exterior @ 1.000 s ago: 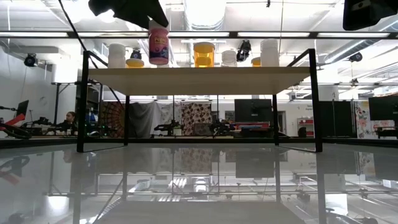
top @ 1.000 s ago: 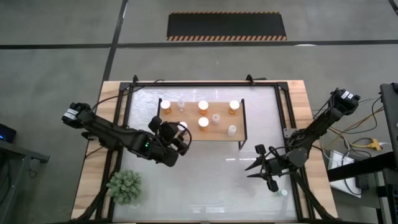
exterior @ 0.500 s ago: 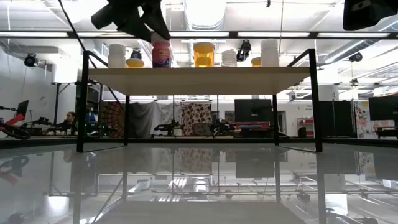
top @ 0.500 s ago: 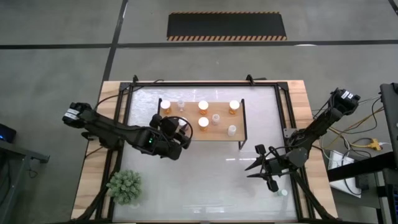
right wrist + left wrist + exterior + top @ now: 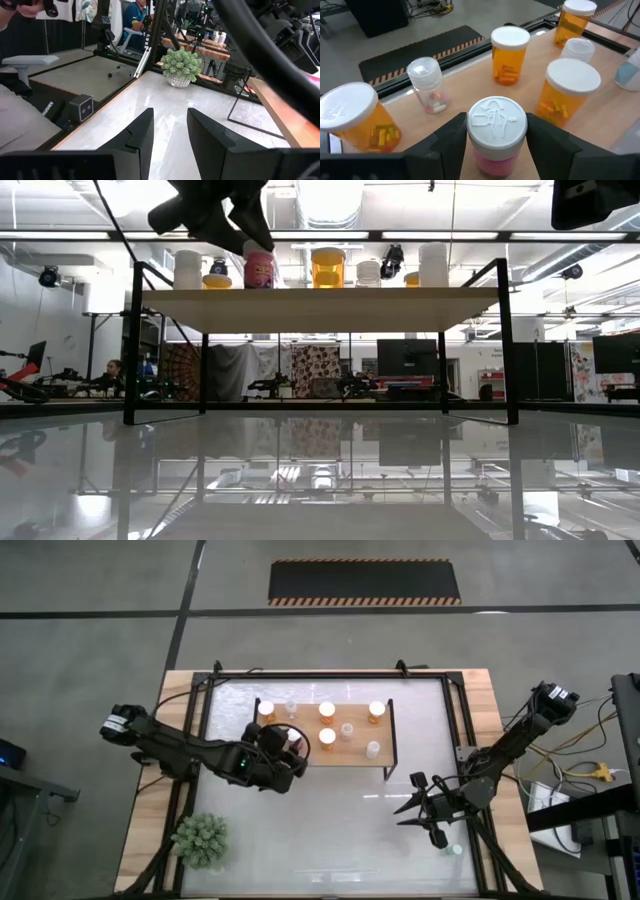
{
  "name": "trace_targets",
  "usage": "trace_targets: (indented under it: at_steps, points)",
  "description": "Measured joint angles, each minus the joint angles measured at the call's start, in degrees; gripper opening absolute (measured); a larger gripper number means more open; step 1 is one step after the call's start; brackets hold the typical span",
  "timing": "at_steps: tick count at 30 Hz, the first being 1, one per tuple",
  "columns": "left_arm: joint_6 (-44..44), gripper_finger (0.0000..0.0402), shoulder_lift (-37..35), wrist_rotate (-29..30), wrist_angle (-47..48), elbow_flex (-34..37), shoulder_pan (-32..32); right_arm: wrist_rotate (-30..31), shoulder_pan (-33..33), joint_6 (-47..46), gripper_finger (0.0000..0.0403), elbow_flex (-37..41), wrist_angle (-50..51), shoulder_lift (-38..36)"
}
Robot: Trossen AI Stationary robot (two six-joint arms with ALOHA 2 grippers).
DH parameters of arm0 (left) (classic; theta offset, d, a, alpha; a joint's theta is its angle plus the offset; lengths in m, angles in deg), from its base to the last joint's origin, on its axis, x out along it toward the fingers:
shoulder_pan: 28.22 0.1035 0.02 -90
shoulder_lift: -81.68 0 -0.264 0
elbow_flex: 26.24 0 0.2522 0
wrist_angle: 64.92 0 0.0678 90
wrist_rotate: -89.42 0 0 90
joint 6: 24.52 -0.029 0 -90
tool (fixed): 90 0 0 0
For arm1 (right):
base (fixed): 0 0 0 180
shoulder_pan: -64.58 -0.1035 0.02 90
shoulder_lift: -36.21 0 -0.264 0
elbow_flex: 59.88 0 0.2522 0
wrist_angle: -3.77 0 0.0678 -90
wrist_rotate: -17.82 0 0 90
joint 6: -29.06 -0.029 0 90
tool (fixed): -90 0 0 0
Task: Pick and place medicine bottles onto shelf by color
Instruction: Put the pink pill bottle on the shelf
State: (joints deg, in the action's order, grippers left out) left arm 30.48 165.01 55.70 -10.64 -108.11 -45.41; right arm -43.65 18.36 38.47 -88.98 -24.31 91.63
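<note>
The shelf [image 5: 350,756], a light-wood board on black legs, stands at the table's far middle; it also shows in the low view [image 5: 320,310]. Several white-capped bottles stand on it: orange ones [image 5: 327,710] [image 5: 509,55] [image 5: 567,92] and clear ones [image 5: 347,730] [image 5: 427,85]. My left gripper [image 5: 291,746] is over the shelf's near left part, shut on a pink bottle [image 5: 259,268] with a white cap [image 5: 496,120]. My right gripper [image 5: 420,808] is open and empty over the table's near right part; it also shows in the right wrist view [image 5: 169,127]. My left gripper pinches the pink bottle between its two fingers [image 5: 451,137], on opposite sides at and just below the cap [image 5: 496,131]. The fingers slant down from the table's near left. The bottle is upright, and in the low view its base [image 5: 259,285] looks set on the shelf board.
A green spiky plant [image 5: 202,840] stands at the table's near left corner. A small white-capped thing [image 5: 457,850] lies near the table's near right edge. An orange bottle [image 5: 327,737] stands close to the right of the held bottle. The black table frame [image 5: 200,720] borders the glossy top.
My left gripper has moved toward the far edge and down over the shelf's near left part, still shut on the pink bottle. The bottle, held above the board a second ago, has come down upright to the board. My right gripper has kept still.
</note>
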Motion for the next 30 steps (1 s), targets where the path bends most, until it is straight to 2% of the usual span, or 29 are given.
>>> trace_targets:
  at_steps: [30]
  points:
    - [-3.0, 0.0183, -1.0, -2.1, 0.2, -0.4, -0.1, 0.0, 0.0, 0.0, 0.0109, 0.0, 0.1, 0.0]
